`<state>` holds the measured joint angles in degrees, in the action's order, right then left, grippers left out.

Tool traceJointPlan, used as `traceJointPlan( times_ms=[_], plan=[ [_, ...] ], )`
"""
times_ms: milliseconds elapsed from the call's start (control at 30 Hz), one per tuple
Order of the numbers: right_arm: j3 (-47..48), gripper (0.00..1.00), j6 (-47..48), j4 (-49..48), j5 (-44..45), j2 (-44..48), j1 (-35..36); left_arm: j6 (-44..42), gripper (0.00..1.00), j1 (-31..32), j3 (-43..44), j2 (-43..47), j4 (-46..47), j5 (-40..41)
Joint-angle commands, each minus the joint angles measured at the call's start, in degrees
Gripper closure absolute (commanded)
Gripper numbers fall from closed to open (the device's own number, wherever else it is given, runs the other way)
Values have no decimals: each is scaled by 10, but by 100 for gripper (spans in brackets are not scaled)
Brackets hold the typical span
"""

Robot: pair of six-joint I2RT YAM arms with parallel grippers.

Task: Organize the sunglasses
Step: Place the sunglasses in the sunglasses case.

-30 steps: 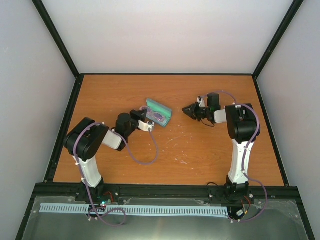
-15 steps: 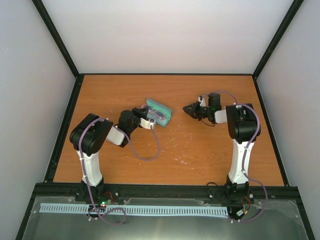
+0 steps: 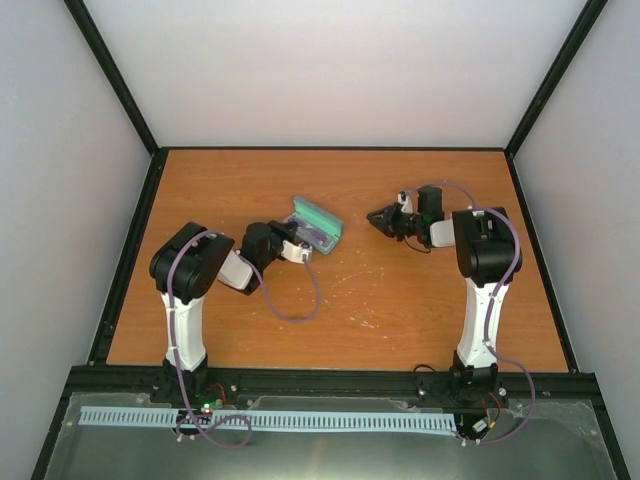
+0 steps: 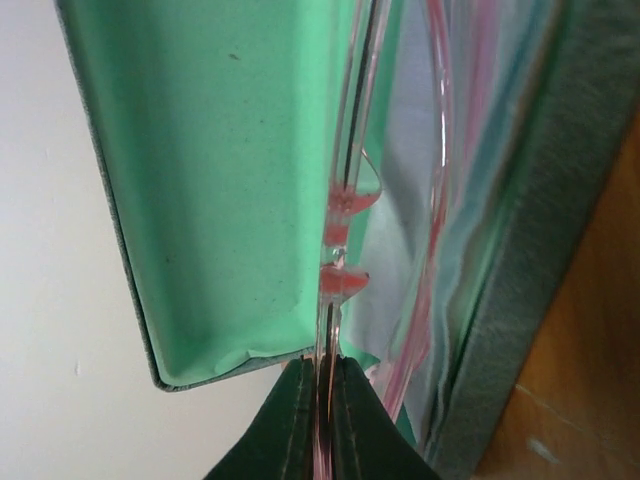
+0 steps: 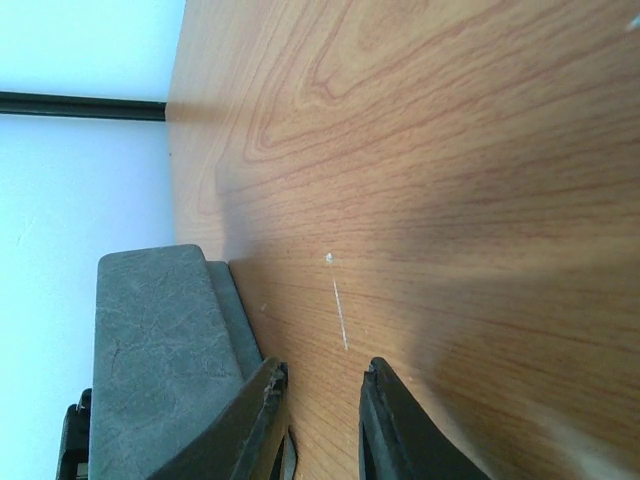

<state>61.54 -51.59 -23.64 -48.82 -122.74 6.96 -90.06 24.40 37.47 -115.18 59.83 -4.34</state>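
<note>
Top external view: the left gripper (image 3: 296,247) reaches the lower left end of an open case (image 3: 320,214) near the middle of the table (image 3: 400,310), while the right gripper (image 3: 378,217) hovers to the right of the case, a little apart from it.

In the left wrist view the fingertips are pressed together at the bottom centre of the frame, pinching one thin pink side piece of the sunglasses (image 4: 343,279). The sunglasses sit inside the case, between the raised green lid (image 4: 220,180) on the left of that frame and the grey wall on the right. The pinched piece runs straight up the frame, away from the fingertips and along the length of the case.

In the top view that long axis slants from upper left to lower right.

The right wrist view shows its fingers slightly spread, with only bare wood between them and the grey outside of the case just to their left.

The left arm is the nearer one, and tucking the sunglasses flat looks to be its job.
</note>
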Motion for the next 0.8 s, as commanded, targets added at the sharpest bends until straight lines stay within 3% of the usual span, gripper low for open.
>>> traceJointPlan(
  times_ms=[0,267,533,767],
  plan=[
    [-9,80,-2,-22,-5,-9,-4,-10,98,-5,30,-12,-2,1],
    [-20,80,-12,-39,-7,-11,-5,-14,97,-5,36,-16,-6,-2],
    [-30,80,-12,-44,-7,-9,-5,-28,88,-10,14,-15,1,-25],
    [-35,80,-13,-46,-4,-7,-5,-52,87,-20,3,-11,12,-50]
  ],
)
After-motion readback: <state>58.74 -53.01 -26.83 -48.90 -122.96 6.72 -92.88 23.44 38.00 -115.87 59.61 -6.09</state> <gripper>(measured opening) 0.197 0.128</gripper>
